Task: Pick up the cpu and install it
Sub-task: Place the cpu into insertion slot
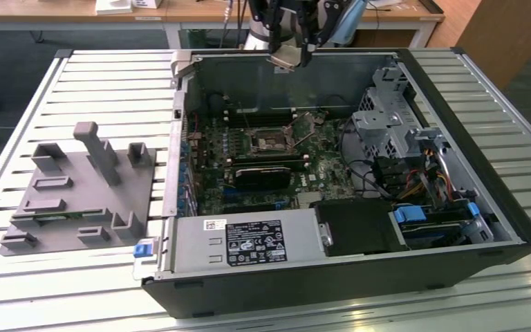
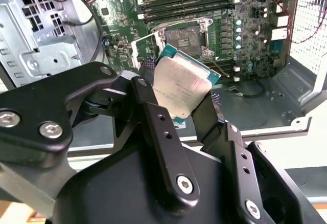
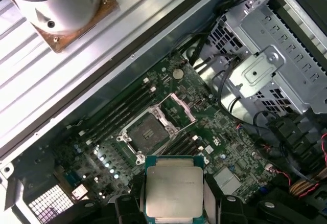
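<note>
My gripper (image 1: 285,59) hangs above the far wall of the open computer case and is shut on the cpu (image 1: 283,58). The cpu (image 2: 180,88) is a flat square chip with a shiny silver top and a green rim, clamped at its edges between the two black fingers (image 2: 153,116) in both wrist views. In the first wrist view the cpu (image 3: 173,189) sits above the motherboard. Its socket (image 3: 149,132) lies open below, with the metal retention frame (image 3: 180,107) swung up. In the exterior view the socket (image 1: 270,142) is near the middle of the board.
The case (image 1: 339,277) lies on its side on a slatted white table (image 1: 90,83). A metal drive cage (image 1: 386,117), cables and blue clips crowd the exterior view's right. A black module (image 1: 263,176) lies nearer than the socket. A grey plastic fixture (image 1: 81,194) stands at the exterior view's left.
</note>
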Tool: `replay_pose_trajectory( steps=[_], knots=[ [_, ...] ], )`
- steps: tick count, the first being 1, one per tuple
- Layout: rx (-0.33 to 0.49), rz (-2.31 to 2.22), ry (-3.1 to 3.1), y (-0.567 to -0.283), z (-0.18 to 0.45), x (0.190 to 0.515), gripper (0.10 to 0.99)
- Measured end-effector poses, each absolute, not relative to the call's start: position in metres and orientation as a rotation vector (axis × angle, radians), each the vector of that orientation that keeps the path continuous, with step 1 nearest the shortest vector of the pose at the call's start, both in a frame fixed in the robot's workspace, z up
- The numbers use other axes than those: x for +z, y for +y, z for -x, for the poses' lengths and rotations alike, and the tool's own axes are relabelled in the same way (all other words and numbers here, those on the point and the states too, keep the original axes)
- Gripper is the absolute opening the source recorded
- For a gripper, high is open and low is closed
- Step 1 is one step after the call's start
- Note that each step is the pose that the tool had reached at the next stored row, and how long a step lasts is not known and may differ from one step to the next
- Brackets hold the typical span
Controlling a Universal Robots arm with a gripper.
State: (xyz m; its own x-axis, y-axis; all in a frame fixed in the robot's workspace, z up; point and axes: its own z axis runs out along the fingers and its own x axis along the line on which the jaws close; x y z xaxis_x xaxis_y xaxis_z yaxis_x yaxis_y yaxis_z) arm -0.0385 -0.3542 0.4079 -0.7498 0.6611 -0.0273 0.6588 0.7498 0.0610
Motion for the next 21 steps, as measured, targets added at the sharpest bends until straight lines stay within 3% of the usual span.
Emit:
replay_pose_trajectory(
  steps=[21],
  knots=[
    [0.064,-1.429,2.738,-0.3533,0.0392,0.4033,0.545]
  ],
)
